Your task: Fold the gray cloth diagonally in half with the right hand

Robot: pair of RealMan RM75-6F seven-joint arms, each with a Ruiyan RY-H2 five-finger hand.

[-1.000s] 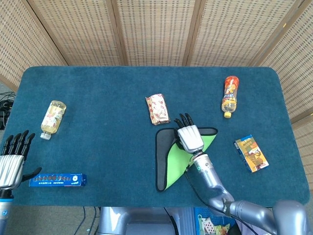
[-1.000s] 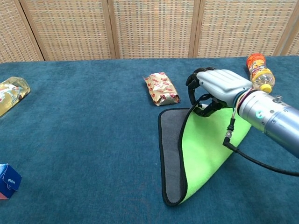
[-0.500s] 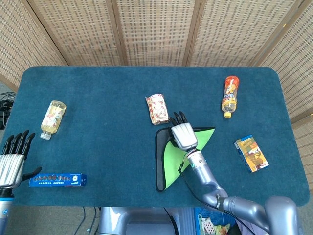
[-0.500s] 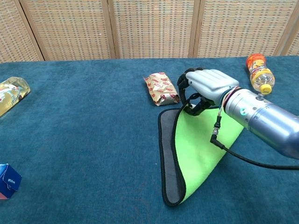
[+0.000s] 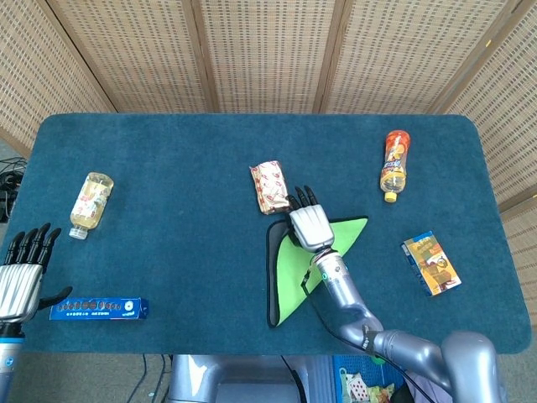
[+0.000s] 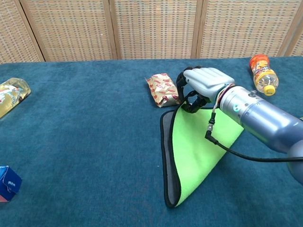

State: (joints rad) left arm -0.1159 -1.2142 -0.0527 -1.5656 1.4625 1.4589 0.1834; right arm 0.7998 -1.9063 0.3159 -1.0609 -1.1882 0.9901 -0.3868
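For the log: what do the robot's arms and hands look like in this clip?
Both hands, right hand and left hand, have silver-white backs and black fingers. The right forearm is a smooth metallic silver cylinder with a coloured ring at the wrist and a thin black cable looping beside it. Little of the left arm shows.

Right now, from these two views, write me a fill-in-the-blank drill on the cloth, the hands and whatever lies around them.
1. The right hand holds a corner of the gray cloth, whose turned-up underside is bright ____.
2. The snack packet lies just beyond the cloth's ____ edge.
3. The orange bottle lies on its ____.
4. The left hand rests, fingers spread, beside the ____ box.

Missing words: green; far; side; blue
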